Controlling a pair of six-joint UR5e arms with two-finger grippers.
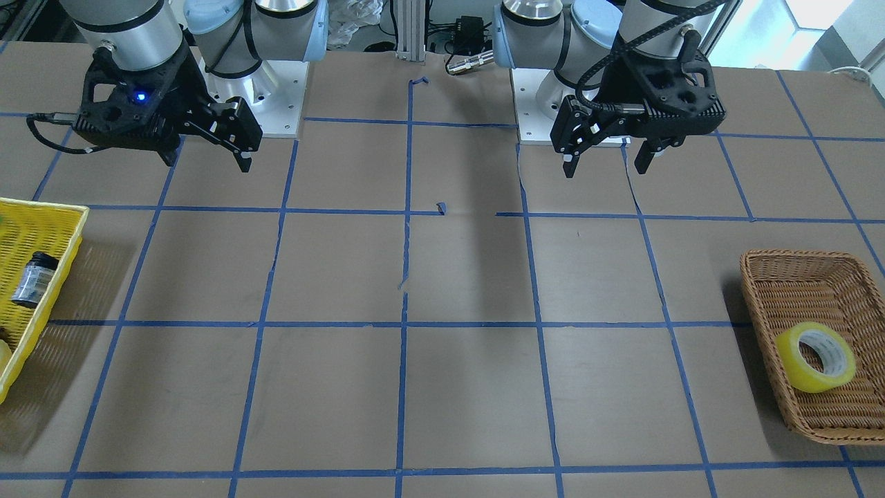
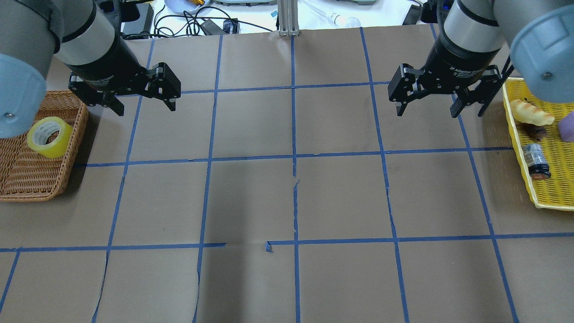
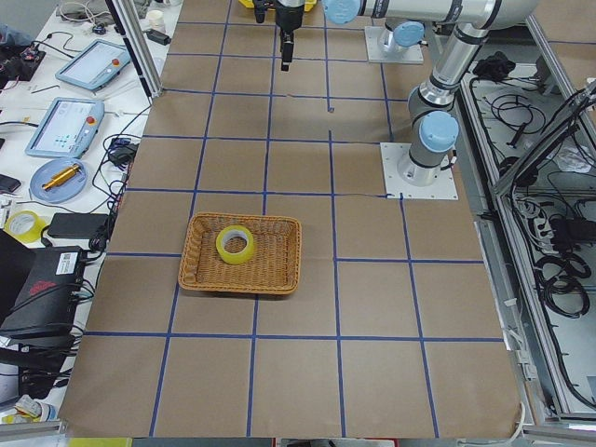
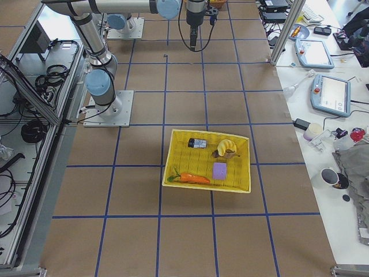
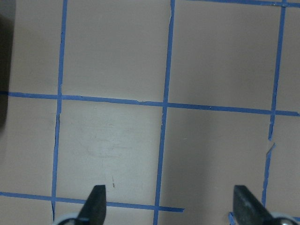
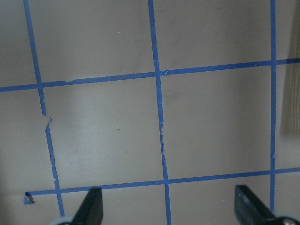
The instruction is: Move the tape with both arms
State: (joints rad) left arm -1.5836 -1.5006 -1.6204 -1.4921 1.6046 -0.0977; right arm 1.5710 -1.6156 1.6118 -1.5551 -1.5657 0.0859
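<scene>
The tape is a yellow roll lying flat inside a brown wicker basket. It also shows in the overhead view and the exterior left view. My left gripper is open and empty, hovering over the table just right of that basket in the overhead view; it also shows in the front-facing view and its own wrist view. My right gripper is open and empty on the other side, also in the front-facing view and its wrist view.
A yellow mesh basket at the table's right end holds a small dark bottle, a carrot, a purple block and a banana. Brown paper with a blue tape grid covers the table. Both wrist views show only this paper.
</scene>
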